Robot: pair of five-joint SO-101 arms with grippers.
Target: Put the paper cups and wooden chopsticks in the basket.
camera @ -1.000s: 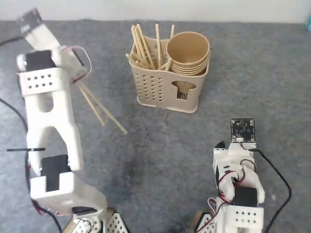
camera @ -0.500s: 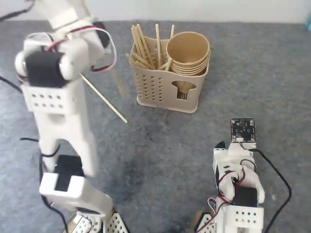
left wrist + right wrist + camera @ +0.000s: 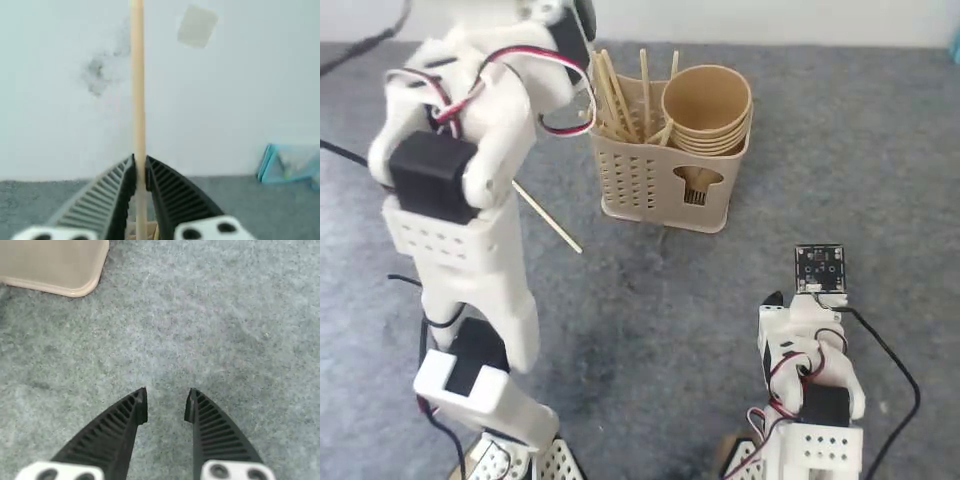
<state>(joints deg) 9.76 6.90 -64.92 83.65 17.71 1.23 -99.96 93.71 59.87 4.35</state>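
Grey table [image 3: 660, 310] — basket [image 3: 640, 185] and one chopstick [image 3: 551, 219] on it.

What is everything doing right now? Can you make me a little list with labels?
basket: standing on the grey mat
paper cups: stacked inside the basket
chopsticks in basket: standing beside the cups
loose chopstick: lying on the mat, outside the basket
left gripper: shut on the held chopstick
right gripper: open, holding nothing, over the mat
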